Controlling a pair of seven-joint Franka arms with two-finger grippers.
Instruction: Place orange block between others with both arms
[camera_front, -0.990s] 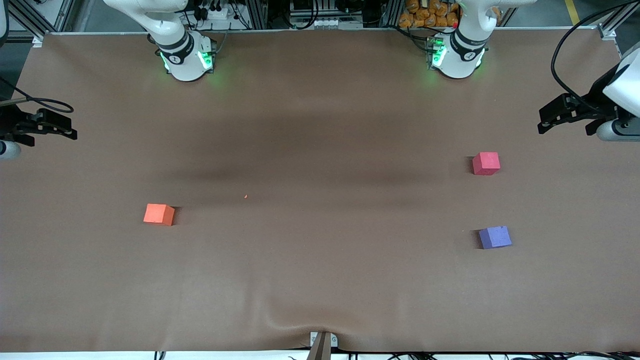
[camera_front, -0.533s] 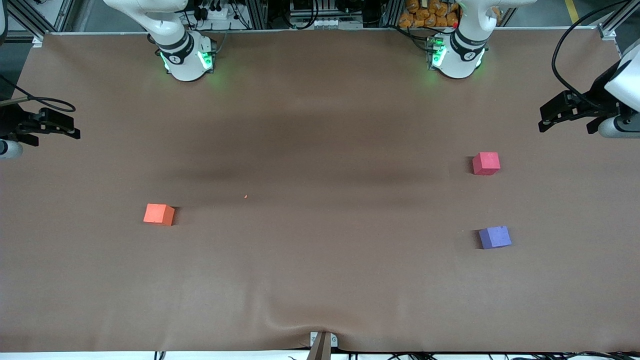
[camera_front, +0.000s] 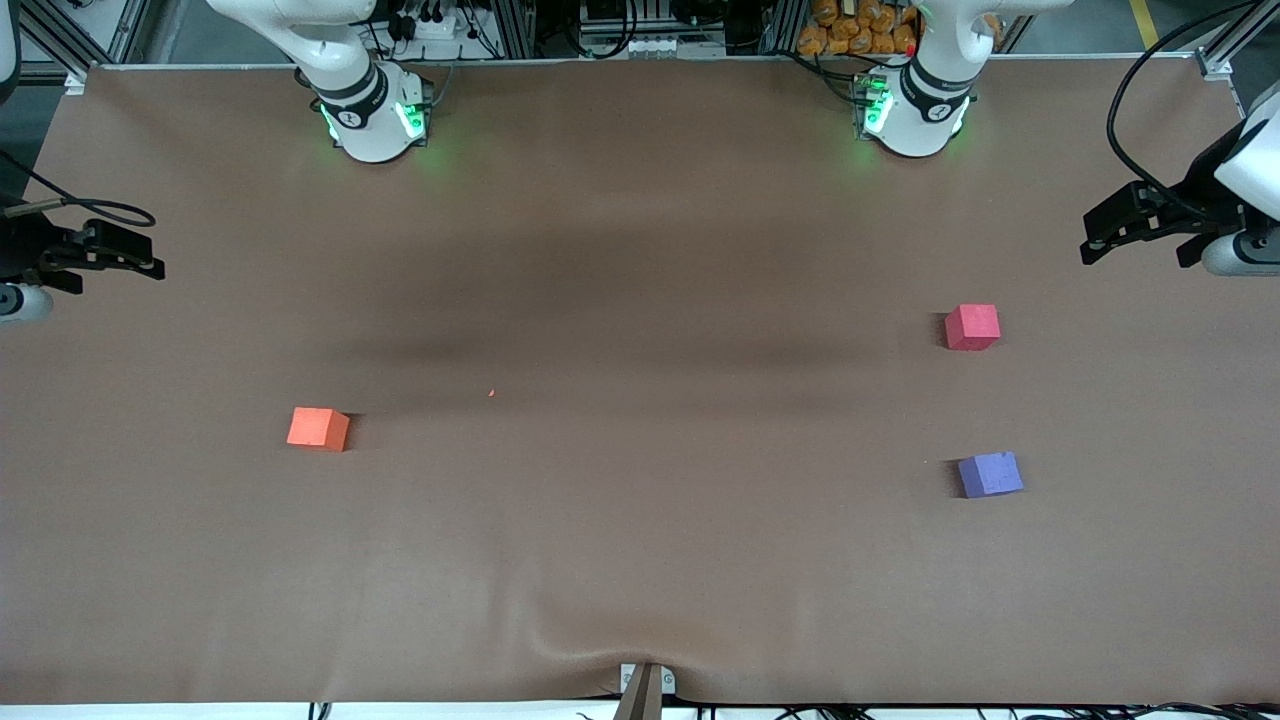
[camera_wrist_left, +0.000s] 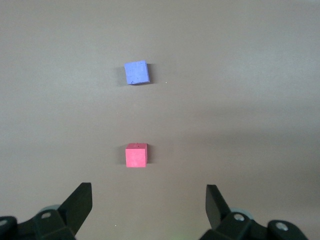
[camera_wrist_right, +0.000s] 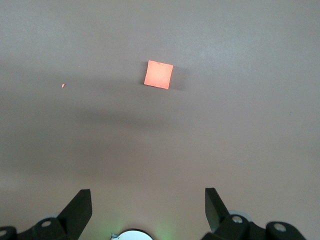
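The orange block (camera_front: 318, 429) (camera_wrist_right: 158, 74) lies alone on the brown cloth toward the right arm's end of the table. The others stand toward the left arm's end: a pinkish-red cube (camera_front: 972, 327) (camera_wrist_left: 136, 155), and a purple-blue cube (camera_front: 990, 474) (camera_wrist_left: 136, 73) nearer the front camera, with a bare gap between them. My right gripper (camera_front: 155, 262) (camera_wrist_right: 147, 195) hangs open and empty over its end's edge. Over the other table end my left gripper (camera_front: 1088, 240) (camera_wrist_left: 148, 192) is open too, holding nothing.
A tiny orange crumb (camera_front: 491, 393) lies on the cloth between the orange block and the table's middle. The cloth puckers into a fold (camera_front: 600, 655) at the front edge by a small bracket (camera_front: 645, 685). Both arm bases (camera_front: 375, 120) (camera_front: 915, 115) glow green along the back edge.
The right gripper has sunk very slightly. The left gripper has shifted very slightly. None of the three cubes has moved.
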